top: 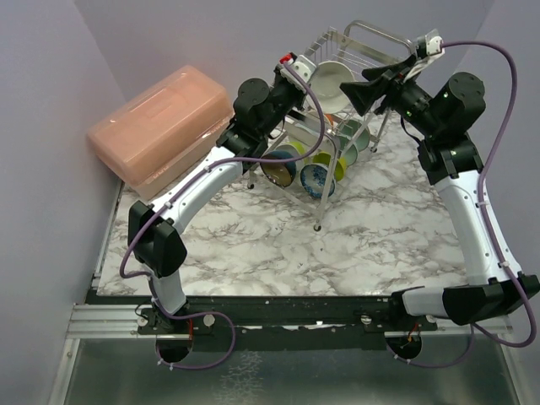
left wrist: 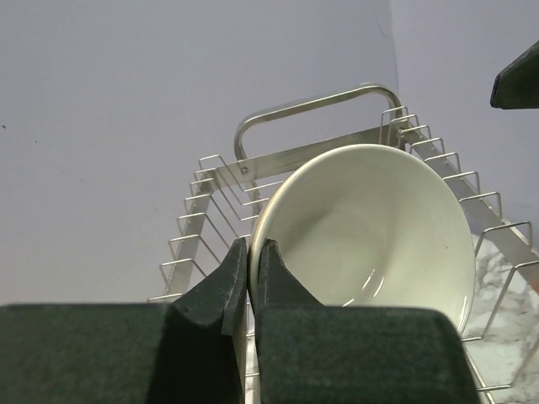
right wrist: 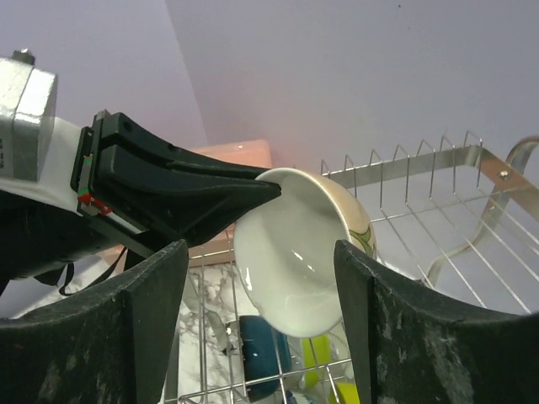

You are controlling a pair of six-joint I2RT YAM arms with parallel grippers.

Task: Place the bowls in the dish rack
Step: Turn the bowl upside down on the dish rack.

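Bowls (top: 316,180): several stand in the lower tier of the dish rack (top: 363,38), near the far edge of the desk (top: 253,245). My left jaws clench the rim of the white bowl (left wrist: 370,227) at the upper tier; my right jaws hang released beside it. No bowl lies loose on the desk, so loading looks nearly done.

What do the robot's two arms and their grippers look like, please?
The left arm and right arm have white links between bulky black joint housings, each trailed by a lilac cable. The left gripper and right gripper have two black, tapering fingers with a rough matte face. The left gripper's white and silver body carries small red and green marks.
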